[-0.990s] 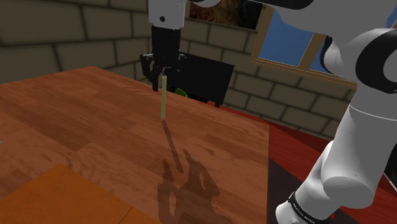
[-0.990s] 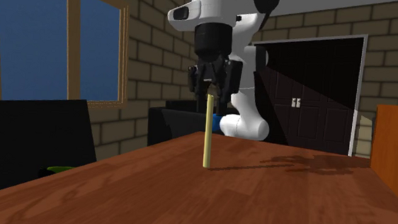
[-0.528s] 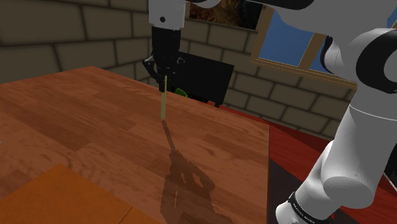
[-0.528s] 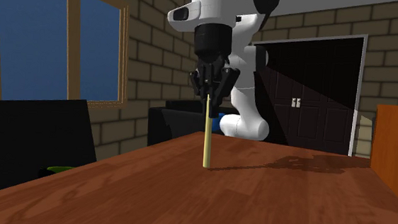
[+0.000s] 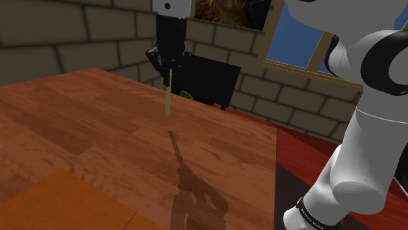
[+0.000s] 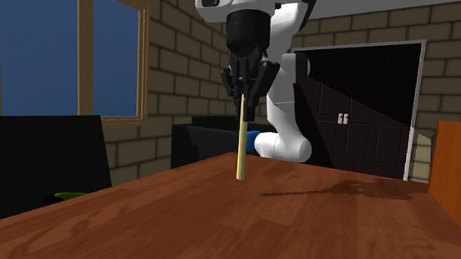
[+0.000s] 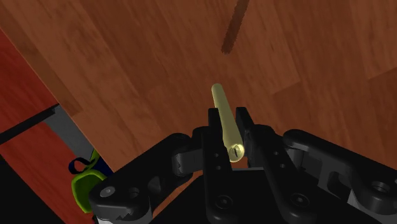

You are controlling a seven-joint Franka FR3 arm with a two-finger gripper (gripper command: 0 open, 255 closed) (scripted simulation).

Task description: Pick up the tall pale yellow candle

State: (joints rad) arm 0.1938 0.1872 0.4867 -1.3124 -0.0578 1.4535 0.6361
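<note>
The tall, thin pale yellow candle [image 5: 168,98] hangs upright a little above the wooden table [image 5: 85,131], its lower end clear of its own shadow. My black gripper [image 5: 169,69] is shut on the candle's top. In the second exterior view the candle [image 6: 241,142] hangs straight down from the gripper [image 6: 244,89] over the tabletop [image 6: 297,227]. In the wrist view both fingers [image 7: 214,130] clasp the candle [image 7: 224,118], whose wick end sits at the gripper [image 7: 229,137].
A black cabinet [image 5: 212,78] stands just past the table's far edge, with a small green object [image 5: 186,94] beside it. The top of an orange box shows at the table's near corner. The same box [image 6: 458,171] stands at the second exterior view's right.
The fingers closed on the candle's top, then the gripper rose and lifted the candle off the table. Its shadow has slid away from its base.
</note>
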